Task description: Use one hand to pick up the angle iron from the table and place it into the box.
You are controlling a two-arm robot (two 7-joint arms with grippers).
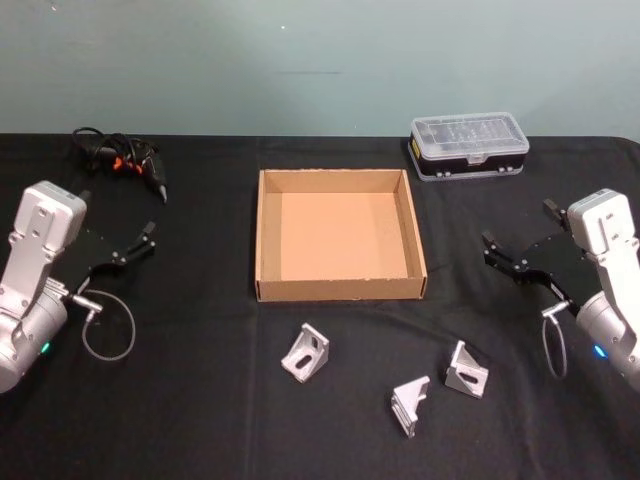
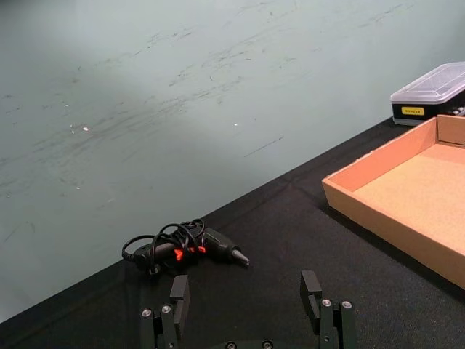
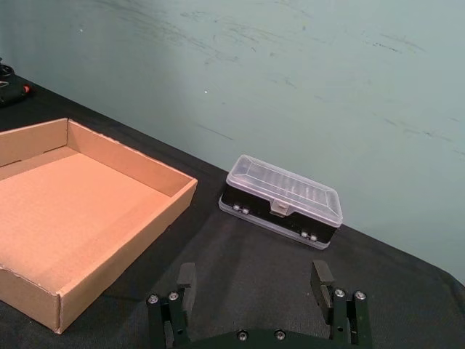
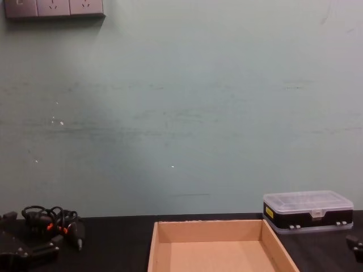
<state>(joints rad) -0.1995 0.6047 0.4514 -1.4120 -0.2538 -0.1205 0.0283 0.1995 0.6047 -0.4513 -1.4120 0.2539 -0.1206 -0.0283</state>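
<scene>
Three angle irons (image 1: 306, 353) (image 1: 411, 404) (image 1: 466, 369) lie on the black desk (image 1: 200, 400), near the front wall of one cardboard box (image 1: 260, 235). One clear-lidded case (image 1: 468, 145) and one corded tool (image 1: 125, 158) sit at the back by the green wall (image 4: 181, 113). The left gripper (image 1: 135, 245) and right gripper (image 1: 518, 230) hover at the sides, jaws spread, holding nothing.

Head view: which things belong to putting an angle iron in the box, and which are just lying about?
For the job: left angle iron, middle angle iron, right angle iron, box, table, left claw and right claw, both open, out to either side.
Just lying about: clear-lidded plastic case, black corded tool.
</scene>
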